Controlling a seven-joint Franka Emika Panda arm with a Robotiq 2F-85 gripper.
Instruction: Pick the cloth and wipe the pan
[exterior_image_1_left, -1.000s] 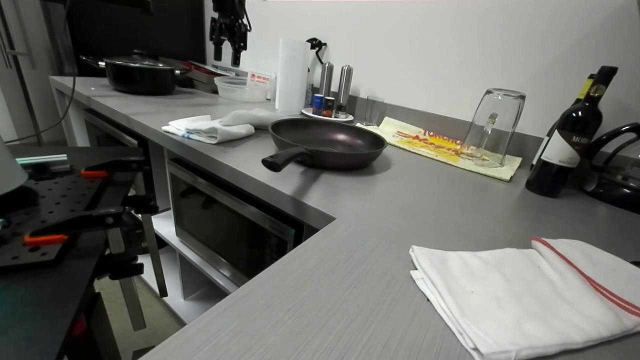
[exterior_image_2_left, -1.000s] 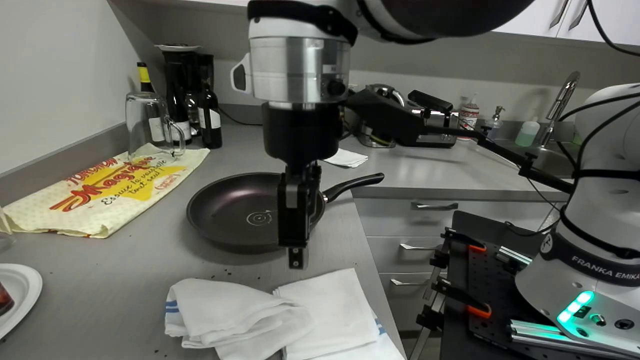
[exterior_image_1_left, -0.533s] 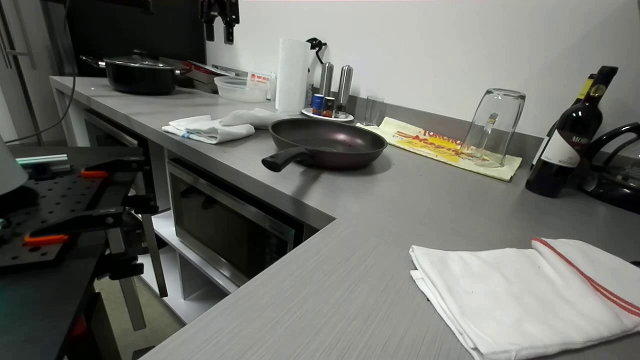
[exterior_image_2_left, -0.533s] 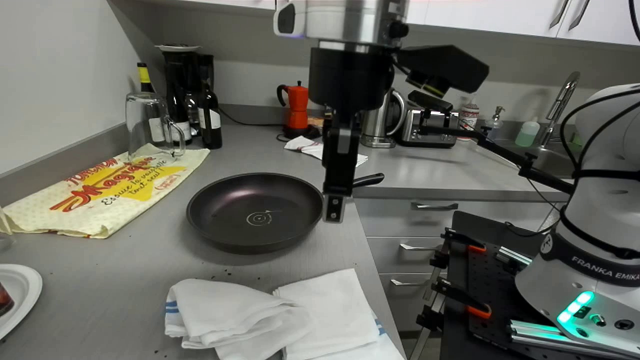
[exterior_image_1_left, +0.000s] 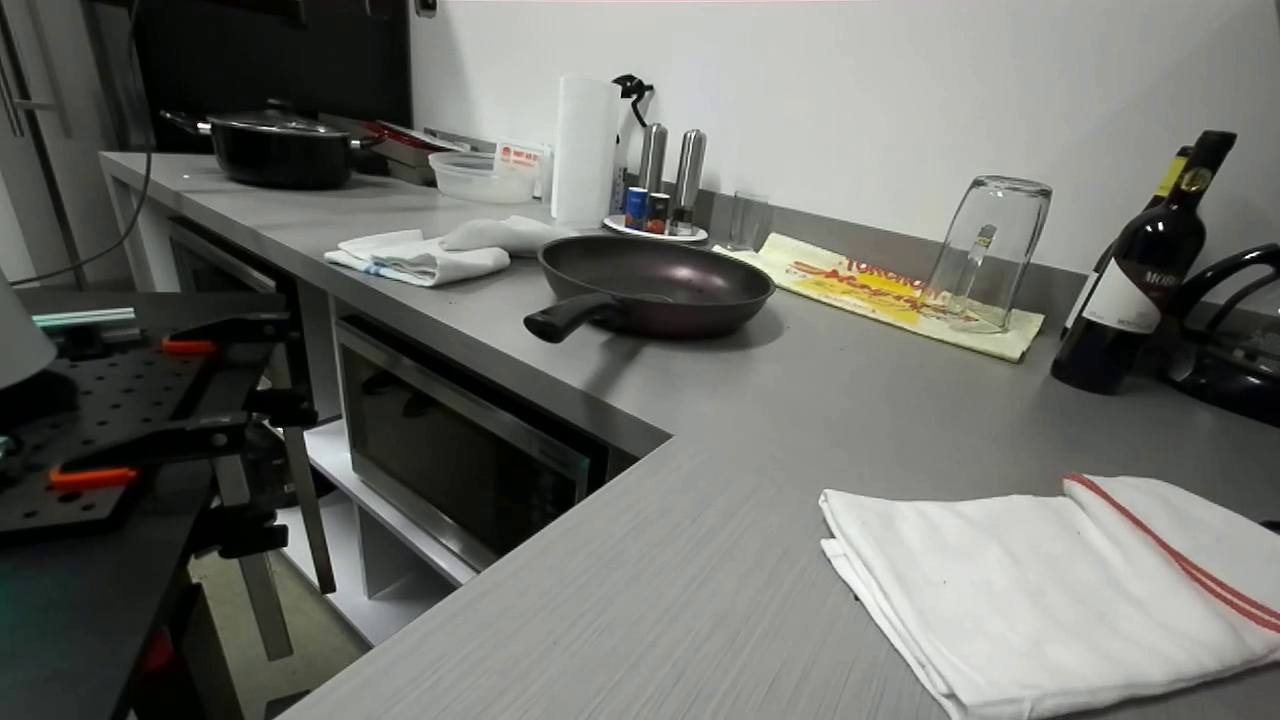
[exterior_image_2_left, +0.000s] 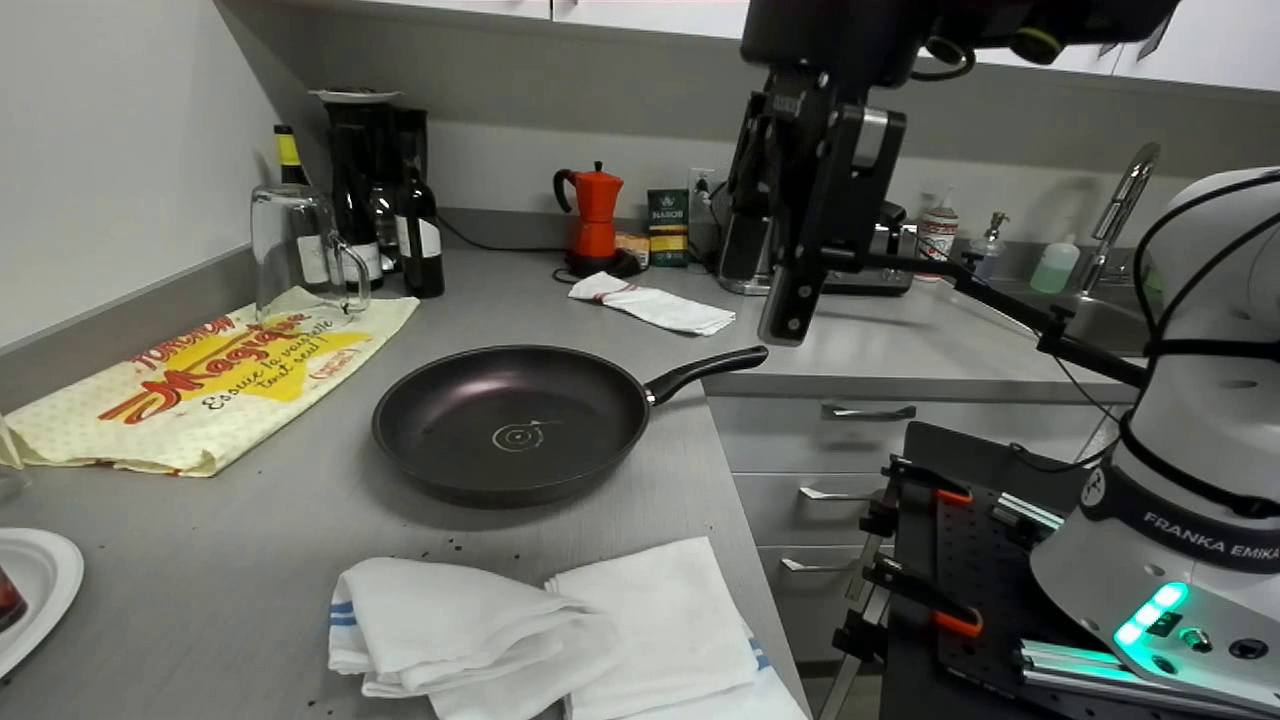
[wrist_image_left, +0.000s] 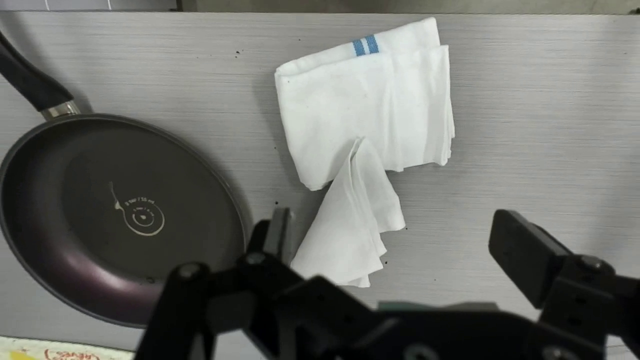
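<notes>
Tool (wrist_image_left: 392, 222) tilted above counter (wrist_image_left: 530, 100) | jaws apart | 2 cloths (wrist_image_left: 360, 105) near pan (wrist_image_left: 115, 200)

Pan (wrist_image_left: 122, 215) left of the cloths (wrist_image_left: 365, 115) on the counter (wrist_image_left: 525, 125), wrist view.

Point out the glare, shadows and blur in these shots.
Wrist view: purplish glare on the inner wall of the pan, and the fingers look softer than the blue-striped white cloth beyond; in an exterior view, a soft shadow lies below the pan's handle; in an exterior view, the green lights glow bright, almost washed out.
</notes>
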